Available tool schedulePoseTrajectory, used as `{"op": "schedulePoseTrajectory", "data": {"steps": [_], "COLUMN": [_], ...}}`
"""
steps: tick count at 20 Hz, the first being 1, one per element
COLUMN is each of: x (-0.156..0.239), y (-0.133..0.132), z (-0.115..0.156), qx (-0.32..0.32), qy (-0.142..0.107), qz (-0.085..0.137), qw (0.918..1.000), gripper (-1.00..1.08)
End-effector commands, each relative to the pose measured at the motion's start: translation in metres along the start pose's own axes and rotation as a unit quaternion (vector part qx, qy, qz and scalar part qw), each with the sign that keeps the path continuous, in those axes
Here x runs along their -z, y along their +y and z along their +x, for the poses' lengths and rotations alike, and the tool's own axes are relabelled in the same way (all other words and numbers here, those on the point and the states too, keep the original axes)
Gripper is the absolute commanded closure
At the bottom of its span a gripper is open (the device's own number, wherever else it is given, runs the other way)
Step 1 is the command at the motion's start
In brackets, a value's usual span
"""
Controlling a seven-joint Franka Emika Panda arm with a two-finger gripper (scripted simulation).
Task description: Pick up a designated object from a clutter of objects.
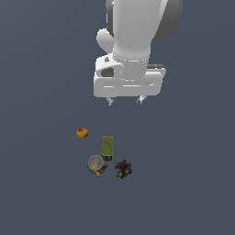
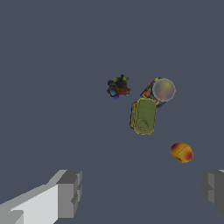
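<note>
The designated object point(image 1: 123, 169) point(image 2: 118, 86) is a small dark lump with red, yellow-green and blue specks, lying on the grey floor. Beside it in the clutter stand an olive-green block point(image 1: 107, 146) point(image 2: 144, 116), a greyish dome on a colourful base point(image 1: 97, 165) point(image 2: 161, 90) and a red-and-yellow ball point(image 1: 82, 133) point(image 2: 181, 152). My gripper point(image 1: 125, 100) point(image 2: 142, 192) hangs well above the clutter, open, with nothing between its fingers. The lump sits apart from the fingers, farther off than the block.
The floor point(image 1: 183, 183) is plain dark grey all round the small cluster. The arm's white body point(image 1: 137, 36) fills the upper middle of the exterior view.
</note>
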State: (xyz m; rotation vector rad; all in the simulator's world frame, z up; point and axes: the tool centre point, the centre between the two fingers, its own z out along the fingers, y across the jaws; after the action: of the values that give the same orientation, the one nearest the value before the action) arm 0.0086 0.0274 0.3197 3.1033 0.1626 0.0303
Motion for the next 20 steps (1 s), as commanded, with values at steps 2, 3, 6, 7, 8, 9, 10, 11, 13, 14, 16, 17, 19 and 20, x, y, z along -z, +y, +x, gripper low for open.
{"op": "schedulePoseTrajectory", "data": {"steps": [2, 3, 6, 7, 8, 9, 10, 11, 13, 14, 16, 17, 19, 20], "x": [0.002, 0.002, 0.001, 0.001, 0.000, -0.001, -0.002, -0.003, -0.006, -0.008, -0.013, -0.015, -0.021, -0.024], "y": [-0.005, -0.004, -0.004, -0.004, -0.004, -0.004, -0.004, -0.004, -0.003, -0.003, -0.003, -0.003, -0.003, -0.003], "z": [0.002, 0.002, 0.002, 0.003, 0.004, 0.004, 0.006, 0.007, 0.010, 0.012, 0.016, 0.018, 0.023, 0.026], "qx": [0.005, 0.004, 0.003, 0.001, -0.001, -0.004, -0.008, -0.012, -0.023, -0.029, -0.043, -0.051, -0.069, -0.079], "qy": [0.004, 0.003, 0.003, 0.003, 0.003, 0.003, 0.003, 0.003, 0.002, 0.002, 0.002, 0.002, 0.001, 0.001], "qz": [-0.001, 0.000, 0.000, 0.000, 0.000, 0.000, 0.001, 0.001, 0.003, 0.003, 0.005, 0.005, 0.007, 0.008], "qw": [1.0000, 1.0000, 1.0000, 1.0000, 1.0000, 1.0000, 1.0000, 0.9999, 0.9997, 0.9996, 0.9990, 0.9987, 0.9976, 0.9968], "gripper": [-0.92, -0.92, -0.92, -0.92, -0.92, -0.92, -0.92, -0.92, -0.92, -0.92, -0.92, -0.92, -0.92, -0.92]}}
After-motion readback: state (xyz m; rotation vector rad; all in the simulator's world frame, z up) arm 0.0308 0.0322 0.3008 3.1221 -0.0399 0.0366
